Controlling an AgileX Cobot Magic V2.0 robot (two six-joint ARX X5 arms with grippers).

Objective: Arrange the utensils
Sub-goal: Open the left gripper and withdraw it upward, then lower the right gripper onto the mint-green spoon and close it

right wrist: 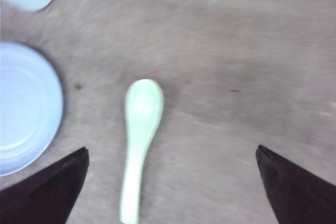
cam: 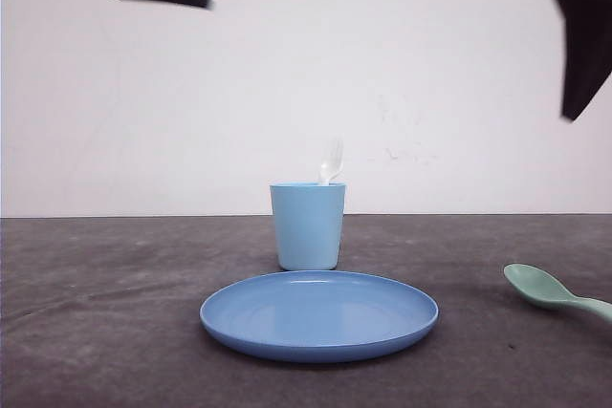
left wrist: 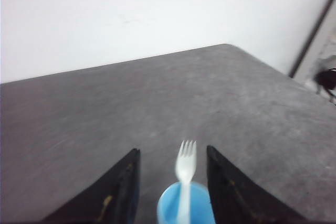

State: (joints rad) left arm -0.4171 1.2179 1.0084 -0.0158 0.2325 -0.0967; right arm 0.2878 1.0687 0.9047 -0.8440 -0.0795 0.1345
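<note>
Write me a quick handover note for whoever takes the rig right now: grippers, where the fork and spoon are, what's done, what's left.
Left gripper: open, empty, above the cup.
Right gripper: open wide, empty, above the spoon.
Fork: standing in the cup, tines up. Done.
Spoon: lying flat on the table, right of the plate, not touching it. Not yet picked up.
Left to do: probably grasp the spoon with the right arm and put it with the fork.
</note>
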